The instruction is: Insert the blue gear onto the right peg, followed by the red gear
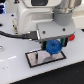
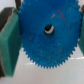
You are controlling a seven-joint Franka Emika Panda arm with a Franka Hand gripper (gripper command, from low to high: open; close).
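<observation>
— What sits at the exterior view's left?
— A black cable (image 1: pixel 20 35), then the plate (image 1: pixel 35 59) on the white table (image 1: pixel 15 70).

— And further right?
— The gripper (image 1: pixel 54 46), clamped on the blue gear (image 2: pixel 49 32), holds it flat just above the plate, apparently lining its hub hole up over a peg hidden beneath.

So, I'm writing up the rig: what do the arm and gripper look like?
The arm is white with a grey wrist block and a black cable running off it. The gripper is dark, and its fingers carry teal-green pads.
</observation>
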